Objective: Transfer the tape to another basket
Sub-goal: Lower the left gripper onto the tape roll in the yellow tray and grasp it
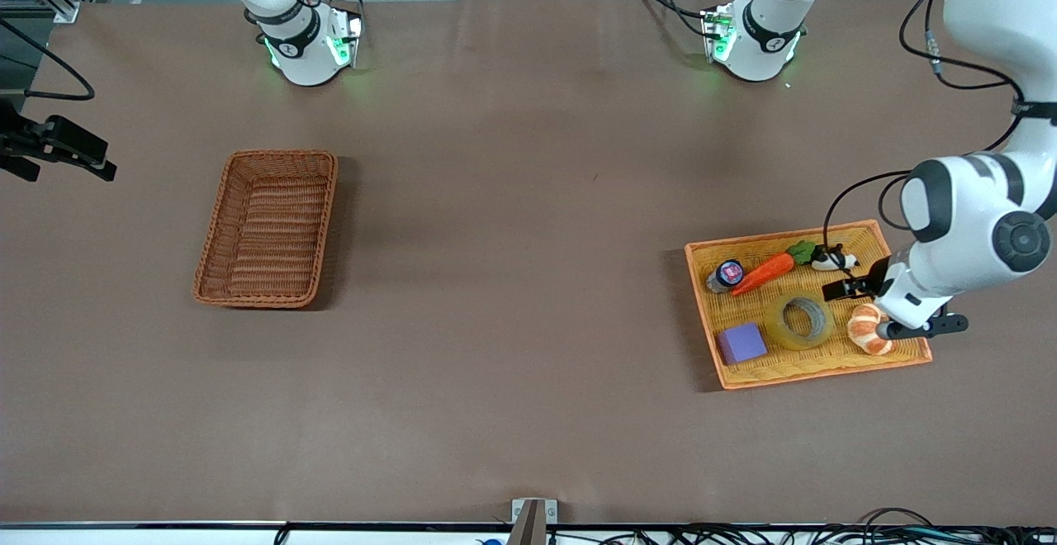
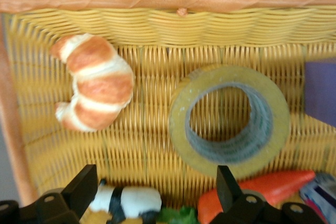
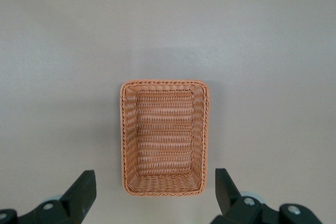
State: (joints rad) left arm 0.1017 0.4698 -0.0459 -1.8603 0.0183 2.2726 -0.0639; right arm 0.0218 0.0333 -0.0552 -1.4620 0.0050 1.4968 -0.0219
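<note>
Two pincers are standing fully open and neither is holding anything. You are seeing the left pincer (image 1: 860, 284) hovering over the yellow tray (image 1: 826, 374) at the left arm's end of the surface, above the panda toy (image 1: 832, 260) and just beside the croissant (image 1: 869, 329). The tape (image 1: 799, 321) is lying flat in that tray with its hole facing up, so it has no long axis to align with; any grip will be taking one wall of the ring or spanning it. In the left wrist view the tape (image 2: 229, 120) is sitting off to one side of the midline between the fingertips (image 2: 84, 183), toward the carrot (image 2: 256, 196), with the purple cube (image 2: 320, 92) next along. The left arm is by far the nearer one. The right pincer (image 3: 153, 191) is waiting high over the surface beside the basket (image 1: 268, 227), which is sitting empty well apart from the tray.
</note>
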